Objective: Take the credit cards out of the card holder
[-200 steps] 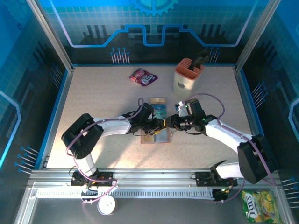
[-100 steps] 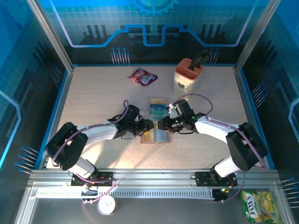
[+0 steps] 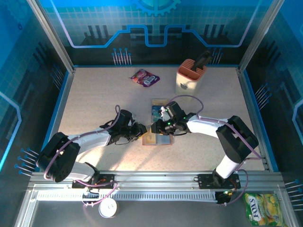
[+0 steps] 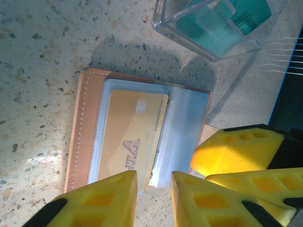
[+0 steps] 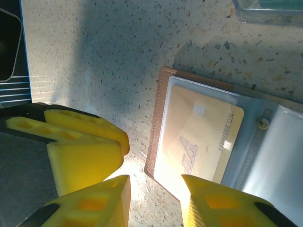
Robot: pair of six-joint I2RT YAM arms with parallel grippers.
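The card holder (image 4: 85,137) (image 5: 158,127) (image 3: 161,140) lies open on the table, tan leather with clear grey-blue pockets. A gold credit card (image 4: 130,137) (image 5: 199,137) sits in its left pocket. More teal credit cards stand in a clear box (image 4: 213,26) (image 3: 160,110) just behind it. My left gripper (image 4: 154,198) (image 3: 143,128) hovers at the holder's near edge, narrowly open, with bare table between its fingers. My right gripper (image 5: 154,203) (image 3: 155,127) is open over the holder's left corner. The two grippers almost touch.
A peach tool caddy (image 3: 190,78) stands at the back right and a purple snack packet (image 3: 145,78) lies at the back centre. The blue table rim (image 4: 289,80) runs well beyond the clear box.
Both grippers have shifted left over the card holder, the left arm drawing back toward its base. The left jaws have narrowed. The holder and clear box have stayed put.
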